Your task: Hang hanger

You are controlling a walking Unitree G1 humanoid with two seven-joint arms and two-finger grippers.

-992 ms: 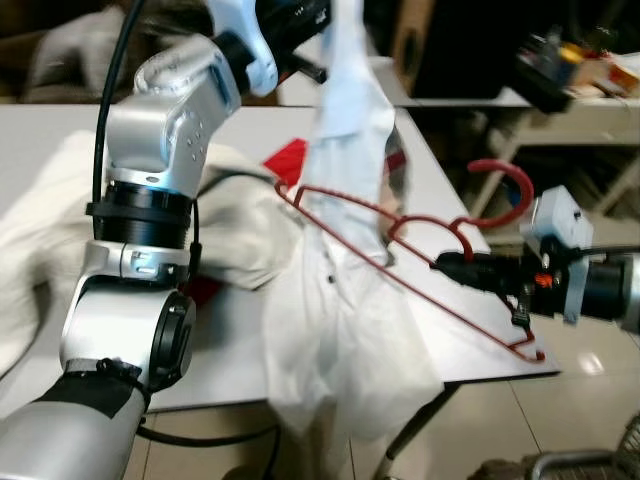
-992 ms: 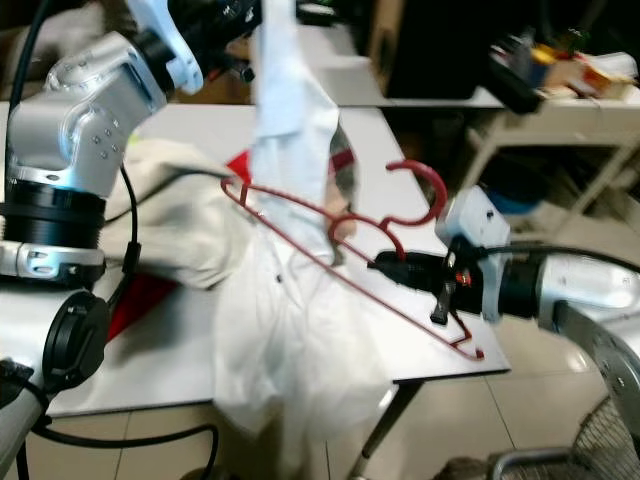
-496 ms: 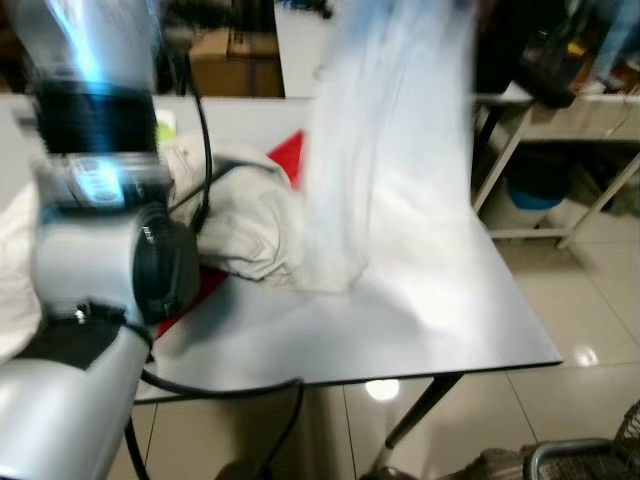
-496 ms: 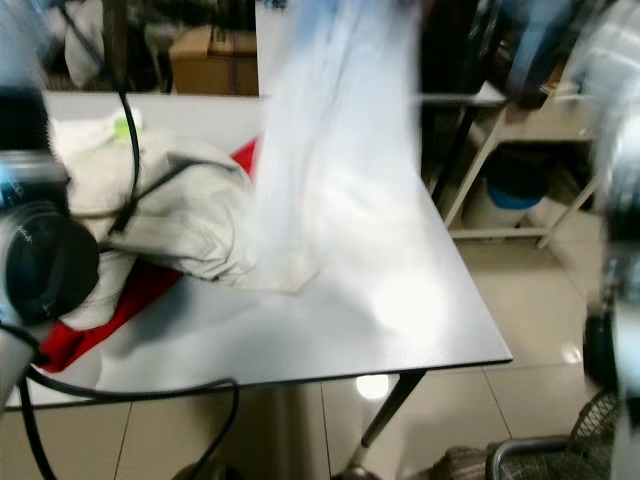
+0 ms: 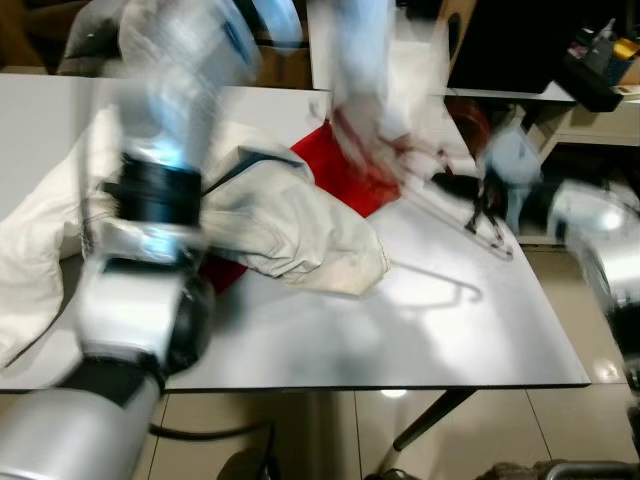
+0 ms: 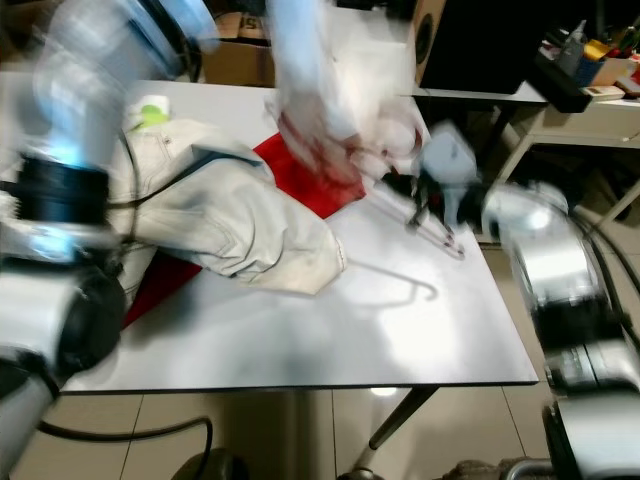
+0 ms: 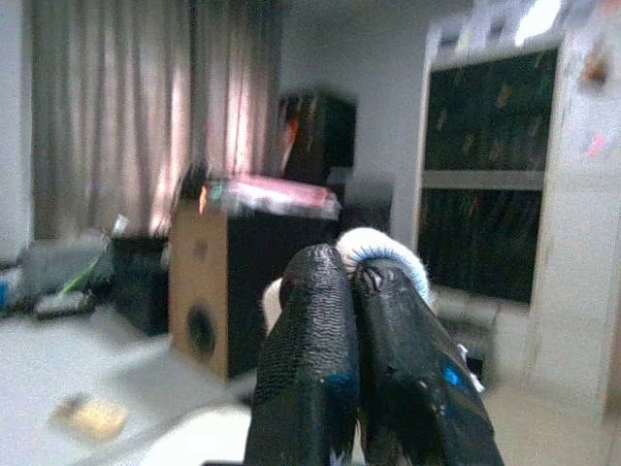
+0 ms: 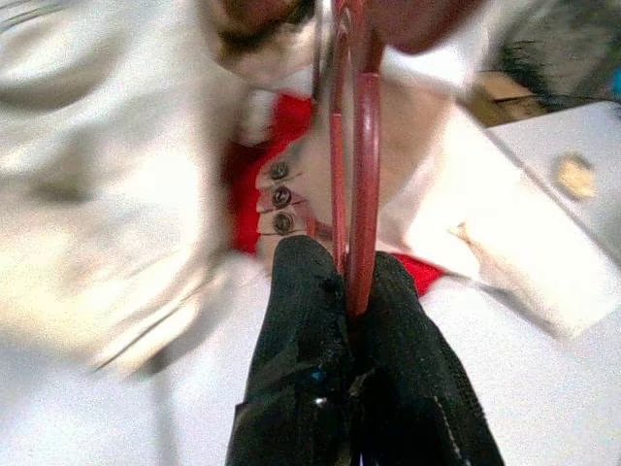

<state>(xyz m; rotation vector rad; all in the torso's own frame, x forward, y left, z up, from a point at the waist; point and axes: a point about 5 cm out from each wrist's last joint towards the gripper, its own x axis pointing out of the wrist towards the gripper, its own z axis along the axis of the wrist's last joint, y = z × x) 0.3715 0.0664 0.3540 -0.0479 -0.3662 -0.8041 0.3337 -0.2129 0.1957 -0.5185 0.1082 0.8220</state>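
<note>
1. The red hanger (image 8: 351,146) hangs over the far right part of the white surface (image 5: 420,330), its wire pinched between the right gripper's (image 8: 351,291) closed fingers; the right wrist view makes this plain.
2. In the eye views this is motion-blurred: a white shirt (image 5: 375,70) is hanging from the left gripper at the hanger's left end.
3. The left gripper (image 7: 354,277) is raised, clamped on white cloth.
4. A cream garment (image 5: 290,225) lies on red fabric (image 5: 345,175).

Motion blur is smearing the white shirt (image 5: 375,70) and red hanger (image 5: 455,195) above the surface (image 5: 420,330); the shirt's top is running past the frame edge.
</note>
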